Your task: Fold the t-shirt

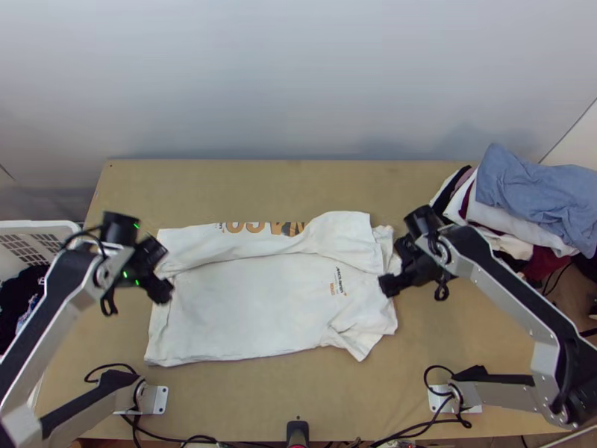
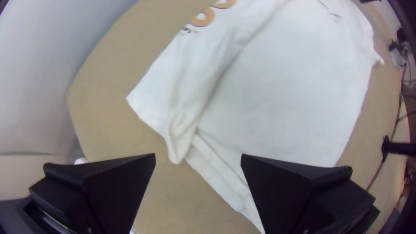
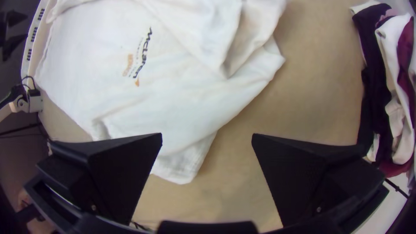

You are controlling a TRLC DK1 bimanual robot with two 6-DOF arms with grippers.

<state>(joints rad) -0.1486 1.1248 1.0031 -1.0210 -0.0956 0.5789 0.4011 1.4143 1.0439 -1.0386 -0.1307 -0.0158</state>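
One white fabric t-shirt with orange and black lettering (image 1: 239, 306) — its far side folded over in a single band.
It lies on the light wooden tabletop (image 1: 298, 179), between two arms. The left black two-fingered tool (image 1: 163, 290) is at the shirt's left end, the right black two-fingered tool (image 1: 386, 285) at its right end; both stand wide, gripping nothing. One mixed pile of blue, white, black and maroon clothes (image 1: 537, 196) sits far right; one white plastic basket (image 1: 37, 225) stands left, with dark clothing (image 1: 22, 299) inside.
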